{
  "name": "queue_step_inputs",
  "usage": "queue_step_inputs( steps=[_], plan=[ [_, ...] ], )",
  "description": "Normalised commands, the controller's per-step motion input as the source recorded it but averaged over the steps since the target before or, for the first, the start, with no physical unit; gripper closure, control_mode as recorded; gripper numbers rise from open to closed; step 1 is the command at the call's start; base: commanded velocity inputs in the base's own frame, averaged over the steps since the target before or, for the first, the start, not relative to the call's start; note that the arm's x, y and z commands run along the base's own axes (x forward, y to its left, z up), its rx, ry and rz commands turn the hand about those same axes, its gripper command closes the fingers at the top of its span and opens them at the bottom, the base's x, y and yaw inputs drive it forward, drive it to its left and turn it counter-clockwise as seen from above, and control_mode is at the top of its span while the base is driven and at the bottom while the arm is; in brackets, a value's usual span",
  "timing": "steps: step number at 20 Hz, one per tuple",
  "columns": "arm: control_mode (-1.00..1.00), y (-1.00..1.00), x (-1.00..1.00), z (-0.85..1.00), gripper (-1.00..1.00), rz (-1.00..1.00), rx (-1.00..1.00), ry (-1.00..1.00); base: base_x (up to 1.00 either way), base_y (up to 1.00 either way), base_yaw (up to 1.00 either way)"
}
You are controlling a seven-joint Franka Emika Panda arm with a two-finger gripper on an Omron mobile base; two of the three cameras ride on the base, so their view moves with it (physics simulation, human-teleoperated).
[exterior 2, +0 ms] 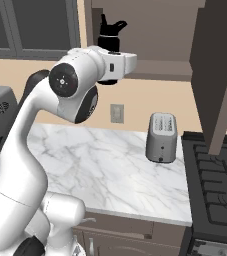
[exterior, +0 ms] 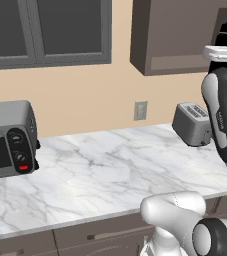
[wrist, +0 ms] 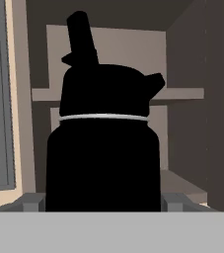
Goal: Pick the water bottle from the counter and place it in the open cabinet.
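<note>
1. The bottle (wrist: 103, 148) is held by the hand (exterior 2: 110, 75) high above the worktop (exterior: 110, 170), at the level of the cabinet (exterior 2: 150, 35). In the hand view the grey fingers (wrist: 32, 201) are seen touching the bottle on both sides of its body.
2. The bottle stands upright; its long axis is vertical, with the cap and loop on top.
3. The relation that counts: the cabinet opening lies straight ahead of the bottle. In the hand view a shelf (wrist: 182, 93) is seen behind the cap, and the cabinet floor lower, to the right.
4. It is judged that the next move is forward into the opening, then down onto a board.
5. Whether the bottle base is already past the cabinet front edge cannot be told.
6. In the left base view the bottle is cut off by the picture edge and partly covered by the arm. The fingers are hidden in both base views.
7. The toaster (exterior 2: 161, 137) stays well below, on the worktop.
</note>
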Motion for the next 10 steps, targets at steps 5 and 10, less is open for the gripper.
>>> queue_step_inputs(
  steps=[5,10],
  plan=[
    [-1.0,0.0,0.12,-0.08,1.0,0.0,0.0,0.0,0.0,0.0,0.0],
    [-1.0,0.0,0.09,-0.15,1.0,0.0,0.0,0.0,0.0,0.0,0.0]
  ],
)
